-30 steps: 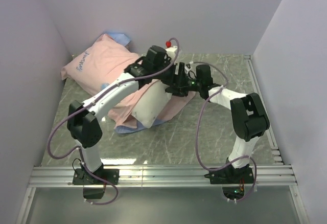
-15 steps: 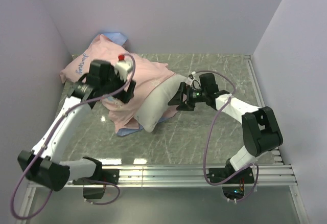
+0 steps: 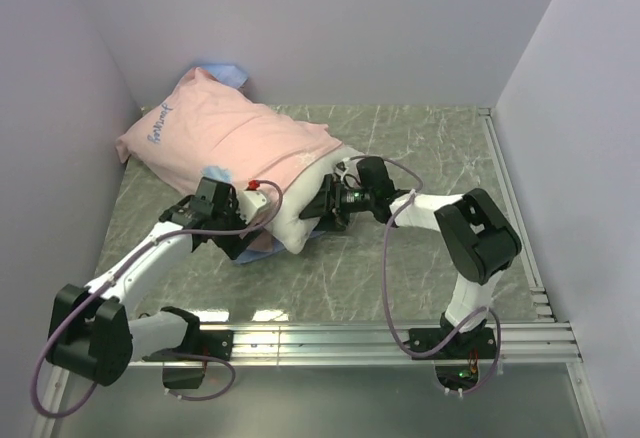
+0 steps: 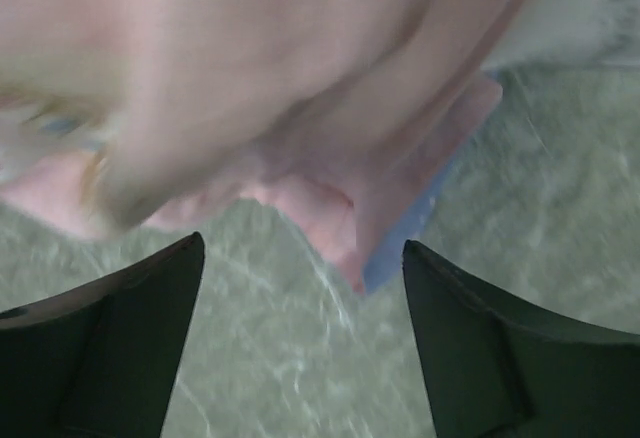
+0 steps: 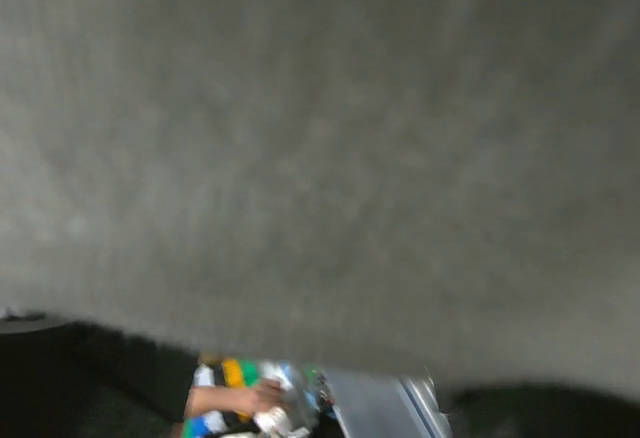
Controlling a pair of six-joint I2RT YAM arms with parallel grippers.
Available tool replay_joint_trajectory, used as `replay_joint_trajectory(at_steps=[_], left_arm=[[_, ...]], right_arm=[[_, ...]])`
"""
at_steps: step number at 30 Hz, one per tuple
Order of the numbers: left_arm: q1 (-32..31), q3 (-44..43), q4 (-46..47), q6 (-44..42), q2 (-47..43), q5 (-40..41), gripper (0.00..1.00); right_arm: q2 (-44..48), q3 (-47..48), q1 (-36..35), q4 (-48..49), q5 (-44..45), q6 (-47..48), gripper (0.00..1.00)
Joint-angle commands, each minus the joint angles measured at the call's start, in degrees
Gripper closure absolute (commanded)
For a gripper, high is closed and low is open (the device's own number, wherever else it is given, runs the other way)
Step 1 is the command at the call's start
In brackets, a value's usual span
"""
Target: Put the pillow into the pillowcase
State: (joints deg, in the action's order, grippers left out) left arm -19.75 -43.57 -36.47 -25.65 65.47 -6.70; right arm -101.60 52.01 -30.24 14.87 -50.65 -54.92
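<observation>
The pink pillowcase [image 3: 230,143] lies slanting from the back left corner toward the middle of the table, plump with the pillow inside. The white pillow's [image 3: 298,218] near end sticks out of its mouth. My left gripper [image 3: 238,243] is open and empty, low over the table at the pillowcase's near hem. In the left wrist view the pink cloth [image 4: 300,78] with its blue edge [image 4: 420,218] hangs just beyond the gripper [image 4: 303,298]. My right gripper [image 3: 322,210] is pressed against the exposed pillow end, and white fabric [image 5: 320,158] fills its blurred view; its jaws look spread.
Grey marble tabletop [image 3: 420,268]. Lavender walls close in at the left, back and right. An aluminium rail [image 3: 320,338] runs along the near edge and another rail [image 3: 510,188] along the right side. A blue corner of cloth [image 3: 225,70] shows at the back left.
My left arm swung from above the pillow to the left and down to the pillowcase's near hem. My right gripper moved left onto the pillow's end. The pink cloth now covers more of the pillow.
</observation>
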Motion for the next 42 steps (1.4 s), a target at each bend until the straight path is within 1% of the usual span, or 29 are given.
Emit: replay_joint_trajectory(at_steps=[1,2,3,4,5,7,8,10,11,12,13,15,16,19,21,23,28,30,31,32,33,34,35,36,37,38,39,40,42], left_arm=[[-0.38,2.52,14.03,-1.07,2.81,-2.78,0.16],[-0.55,2.7,15.27,-0.81,3.43,-3.58,0.19],[-0.73,2.96,16.33,-0.37,4.48,-4.19,0.24],[-0.99,3.05,17.47,-0.19,5.1,-5.85,0.26],[-1.95,3.05,18.35,-0.45,5.71,-6.39,0.32],[-4.58,2.62,17.75,-1.5,7.21,-7.97,0.4],[-5.47,2.18,16.62,-1.86,7.3,-8.76,0.57],[-7.31,1.13,14.16,-3.0,6.43,-12.87,0.78],[-8.19,-0.1,11.88,-3.26,4.51,-16.9,0.99],[-9.42,-0.63,11.34,-2.74,3.18,-18.68,1.0],[-12.91,-1.42,10.29,-2.91,1.95,-20.35,1.0],[-17.58,-5.02,7.83,-2.22,-0.51,-23.96,1.0],[-21.87,-6.42,7.29,-1.78,-0.87,-25.37,1.0],[-26.9,-12.22,6.76,1.3,0.0,-31.08,1.0],[-27.8,-16.36,5.19,1.39,2.89,-35.02,1.0],[-27.98,-18.64,3.07,1.13,4.83,-36.27,1.0],[-27.89,-17.52,0.18,-1.24,2.56,-35.06,1.0],[-27.8,-15.94,-0.27,0.06,0.37,-33.82,0.98],[-27.28,-15.67,-0.53,1.03,-0.34,-31.3,0.94],[-26.66,-16.1,-0.53,2.87,-1.82,-29.18,0.84],[-25.44,-16.54,-0.36,7.06,-2.54,-27.86,0.77],[-20.56,-17.5,-0.71,8.41,-3.06,-27.75,0.65],[-17.03,-20.21,-1.06,10.25,-3.42,-29.06,0.44],[-13.16,-21.98,-1.58,13.75,-3.07,-30.29,0.37],[-5.99,-24.0,-2.2,15.26,-2.64,-31.26,0.33],[-2.87,-28.37,-2.9,16.32,-0.98,-31.62,0.27],[-0.32,-30.41,-4.56,18.51,-0.09,-30.58,0.25],[3.54,-32.17,-4.92,19.57,0.79,-28.48,0.24],[6.55,-34.91,-3.88,21.52,2.81,-18.74,0.24]], right_arm=[[-3.51,0.03,0.01,18.66,1.78,-13.8,0.27],[-4.04,-0.24,-0.08,20.61,2.13,-15.47,0.31],[-4.48,-0.33,-0.26,22.37,2.4,-18.53,0.39],[-5.44,-0.5,-0.26,25.87,2.49,-20.04,0.43],[-5.88,-0.24,-0.52,27.3,2.58,-21.45,0.53],[-6.94,0.02,-0.87,31.5,3.54,-25.49,0.65],[-7.29,0.28,-1.14,32.23,3.98,-26.55,0.79],[-7.82,1.07,-1.75,32.24,5.03,-28.58,0.97],[-7.82,1.34,-1.84,31.19,6.87,-28.75,1.0],[-7.47,1.25,-2.19,30.49,8.1,-29.54,1.0],[-7.3,1.08,-2.54,30.3,9.33,-30.16,1.0],[-7.03,1.86,-3.5,28.29,12.24,-30.43,1.0],[-7.12,2.22,-3.86,26.45,13.38,-30.34,1.0],[-8.69,4.59,-5.52,22.15,17.16,-29.11,1.0],[-10.88,6.08,-6.23,20.38,19.7,-27.45,1.0],[-12.56,6.7,-7.11,18.79,21.03,-26.65,1.0],[-16.08,6.0,-7.9,17.13,22.7,-24.28,1.0],[-16.08,4.95,-7.91,16.77,22.62,-22.43,1.0],[-15.82,4.6,-7.82,15.29,22.36,-21.47,1.0],[-15.3,4.24,-7.21,13.62,22.87,-18.16,1.0],[-13.99,3.37,-6.68,11.78,22.97,-16.21,1.0],[-13.28,2.93,-5.8,7.84,23.14,-14.19,1.0],[-12.49,2.23,-5.01,5.98,23.23,-11.12,1.0],[-10.74,0.39,-2.22,3.78,22.88,-9.79,1.0],[-9.59,-0.5,-0.97,2.89,22.62,-8.47,1.0],[-8.36,-1.2,0.52,1.49,22.36,-5.23,1.0],[-6.26,-1.64,2.71,-0.18,22.0,-3.11,1.0],[-5.2,-1.65,3.77,-3.68,21.65,-1.09,1.0],[-1.95,-2.26,5.18,-7.38,20.69,4.1,1.0]])
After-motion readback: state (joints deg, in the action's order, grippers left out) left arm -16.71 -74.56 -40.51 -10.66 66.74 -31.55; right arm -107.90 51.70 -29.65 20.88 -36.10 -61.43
